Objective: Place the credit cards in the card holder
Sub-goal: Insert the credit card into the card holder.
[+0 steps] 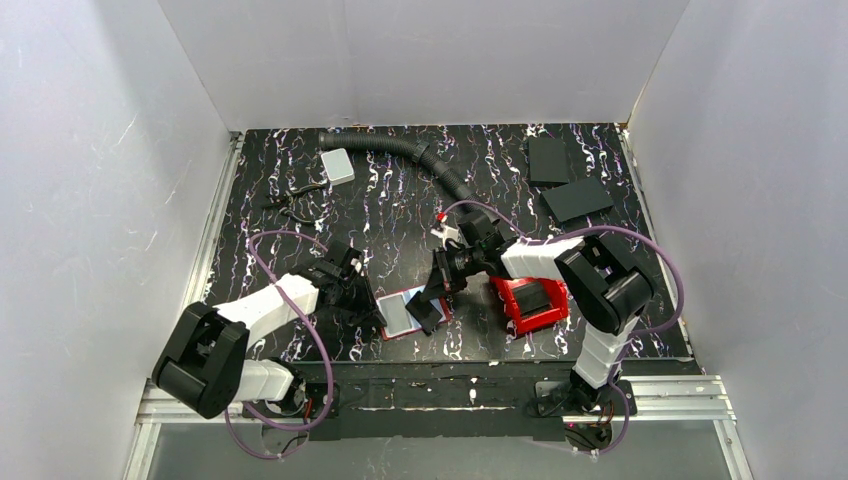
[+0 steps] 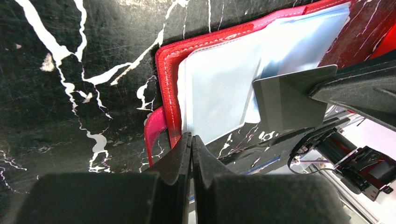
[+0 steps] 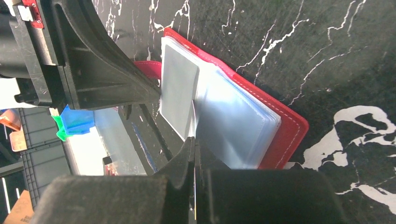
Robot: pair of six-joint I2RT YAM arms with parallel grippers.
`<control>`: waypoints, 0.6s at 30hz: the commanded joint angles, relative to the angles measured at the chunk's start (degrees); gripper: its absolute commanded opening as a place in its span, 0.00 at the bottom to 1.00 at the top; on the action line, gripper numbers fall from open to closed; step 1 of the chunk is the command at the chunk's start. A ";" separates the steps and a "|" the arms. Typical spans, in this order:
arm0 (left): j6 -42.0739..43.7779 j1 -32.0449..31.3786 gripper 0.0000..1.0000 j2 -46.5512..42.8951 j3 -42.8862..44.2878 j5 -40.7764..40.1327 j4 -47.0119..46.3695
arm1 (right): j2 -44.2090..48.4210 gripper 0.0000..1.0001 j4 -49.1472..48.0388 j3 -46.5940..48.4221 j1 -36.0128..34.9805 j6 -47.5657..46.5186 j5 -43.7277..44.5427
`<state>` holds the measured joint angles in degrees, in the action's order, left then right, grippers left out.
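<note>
Right claw [image 3: 194, 140] pinches one credit card [image 2: 289, 98] over one open card holder [image 3: 289, 135]; left claw [image 2: 191, 140] pressed together.

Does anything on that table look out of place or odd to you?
Nothing looks spilled or broken. One small white box lies at the back left, beside the end of the black hose, well apart from the open red wallet at the front. The hose itself snakes loosely across the back.
</note>
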<state>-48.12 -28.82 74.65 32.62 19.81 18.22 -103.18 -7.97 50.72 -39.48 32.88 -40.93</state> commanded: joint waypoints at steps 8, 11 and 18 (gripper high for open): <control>0.58 0.20 0.00 1.74 -0.28 -0.48 0.42 | -2.95 0.01 -5.22 -0.35 0.21 1.48 -1.99; 0.71 0.24 0.00 1.70 -0.46 -0.56 0.42 | -3.59 0.01 -6.80 -0.12 0.28 2.52 -2.08; 0.91 0.23 0.00 2.38 -0.72 -0.48 0.42 | -5.32 0.01 -10.97 0.13 0.23 4.51 -2.49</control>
<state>-48.05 -28.82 76.58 32.60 19.84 17.98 -107.04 -14.20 50.72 -39.42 36.14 -42.68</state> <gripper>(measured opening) 0.007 0.031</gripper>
